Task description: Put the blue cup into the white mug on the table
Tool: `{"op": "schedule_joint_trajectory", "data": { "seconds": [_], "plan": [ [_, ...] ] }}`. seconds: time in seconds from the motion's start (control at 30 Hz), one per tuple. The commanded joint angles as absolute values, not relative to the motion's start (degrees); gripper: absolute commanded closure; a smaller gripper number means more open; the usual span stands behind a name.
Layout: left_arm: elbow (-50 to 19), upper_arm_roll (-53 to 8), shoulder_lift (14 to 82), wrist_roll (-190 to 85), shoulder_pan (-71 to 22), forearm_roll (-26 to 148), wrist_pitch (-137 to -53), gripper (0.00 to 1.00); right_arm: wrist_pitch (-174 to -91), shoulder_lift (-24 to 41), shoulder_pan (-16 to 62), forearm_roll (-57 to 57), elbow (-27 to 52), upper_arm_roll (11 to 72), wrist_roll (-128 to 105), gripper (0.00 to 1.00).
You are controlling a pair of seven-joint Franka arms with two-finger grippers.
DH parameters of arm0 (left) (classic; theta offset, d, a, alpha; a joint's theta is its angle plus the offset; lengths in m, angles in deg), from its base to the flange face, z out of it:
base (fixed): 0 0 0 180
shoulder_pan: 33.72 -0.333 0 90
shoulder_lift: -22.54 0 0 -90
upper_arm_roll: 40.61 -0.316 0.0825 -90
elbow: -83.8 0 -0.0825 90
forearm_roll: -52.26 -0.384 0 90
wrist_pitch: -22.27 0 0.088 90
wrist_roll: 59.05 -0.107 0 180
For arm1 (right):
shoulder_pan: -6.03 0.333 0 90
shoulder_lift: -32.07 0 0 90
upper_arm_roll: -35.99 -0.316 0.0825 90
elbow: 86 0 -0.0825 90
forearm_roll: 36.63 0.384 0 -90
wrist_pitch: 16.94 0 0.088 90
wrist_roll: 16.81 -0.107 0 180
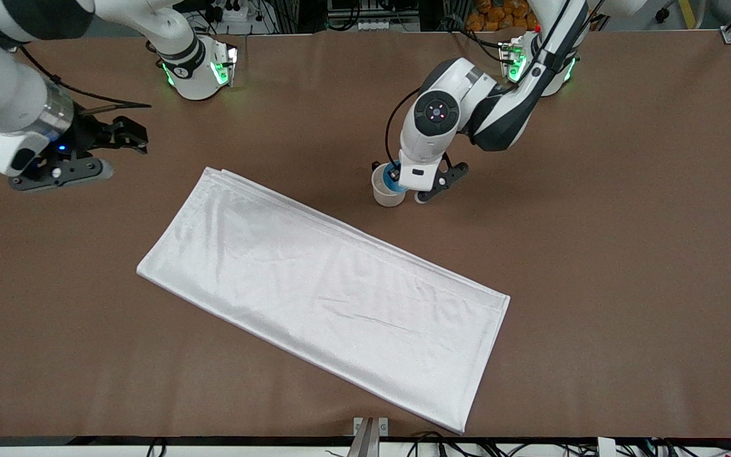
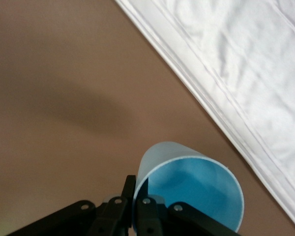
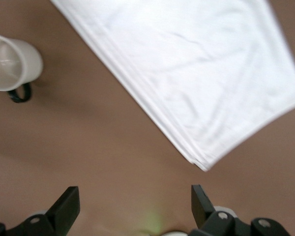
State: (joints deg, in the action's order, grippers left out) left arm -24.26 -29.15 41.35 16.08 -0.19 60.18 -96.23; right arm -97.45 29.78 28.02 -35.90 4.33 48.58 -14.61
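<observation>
The white mug (image 1: 386,192) stands on the table (image 1: 594,254) beside the cloth's long edge, toward the robots' bases. Blue shows over its rim: the blue cup (image 1: 393,181) is held above it. My left gripper (image 1: 398,184) is over the mug. In the left wrist view it (image 2: 136,191) is shut on the cup's rim, one finger inside the blue cup (image 2: 196,189) and one against the pale outer wall (image 2: 160,155). My right gripper (image 1: 143,139) is open and empty, held high over the table at the right arm's end. The right wrist view shows that gripper (image 3: 135,206) and the mug (image 3: 10,61) with its dark handle.
A large folded white cloth (image 1: 327,292) lies slantwise across the middle of the table, nearer the front camera than the mug. It also shows in the left wrist view (image 2: 246,59) and the right wrist view (image 3: 187,64). Bare brown table surrounds it.
</observation>
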Motion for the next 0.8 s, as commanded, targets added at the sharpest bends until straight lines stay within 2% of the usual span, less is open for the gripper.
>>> {"op": "schedule_joint_trajectory", "data": {
  "seconds": [0.0, 0.4, 0.57, 0.6, 0.63, 0.7, 0.73, 0.77],
  "plan": [
    [-23.1, -29.5, 42.8, 19.0, 1.4, 59.2, -95.7, 1.0, -98.3, 30.0, 20.8, -34.7, 4.4, 44.9, -14.3, 0.0],
    [-19.7, -29.6, 47.5, 21.1, 3.9, 59.2, -95.9, 1.0, -101.1, 30.4, 16.4, -34.8, 5.7, 46.4, -10.6, 0.0],
    [-18.3, -29.7, 49.2, 21.1, 3.8, 59.2, -96.0, 1.0, -101.9, 32.5, 16.1, -34.9, 8.5, 47.2, -10.6, 0.0],
    [-17.9, -29.7, 49.6, 20.8, 3.7, 59.2, -96.0, 0.79, -102.6, 33.0, 15.7, -34.9, 9.3, 47.4, -10.6, 0.0],
    [-17.6, -29.8, 49.9, 20.0, 3.5, 59.1, -96.0, 0.51, -103.2, 33.6, 15.6, -34.9, 10.0, 47.4, -10.5, 0.0],
    [-17.5, -29.8, 50.1, 19.4, 3.4, 59.1, -96.0, 0.07, -104.0, 33.9, 15.4, -34.9, 11.0, 47.9, -9.6, 0.0],
    [-17.5, -29.8, 50.2, 19.1, 3.5, 59.1, -96.0, 0.0, -104.2, 34.0, 15.4, -34.9, 11.2, 48.2, -9.0, 0.0],
    [-17.5, -29.9, 50.2, 19.2, 3.6, 59.2, -96.0, 0.0, -104.5, 34.2, 15.4, -34.9, 11.3, 48.5, -8.5, 0.0]
  ]
}}
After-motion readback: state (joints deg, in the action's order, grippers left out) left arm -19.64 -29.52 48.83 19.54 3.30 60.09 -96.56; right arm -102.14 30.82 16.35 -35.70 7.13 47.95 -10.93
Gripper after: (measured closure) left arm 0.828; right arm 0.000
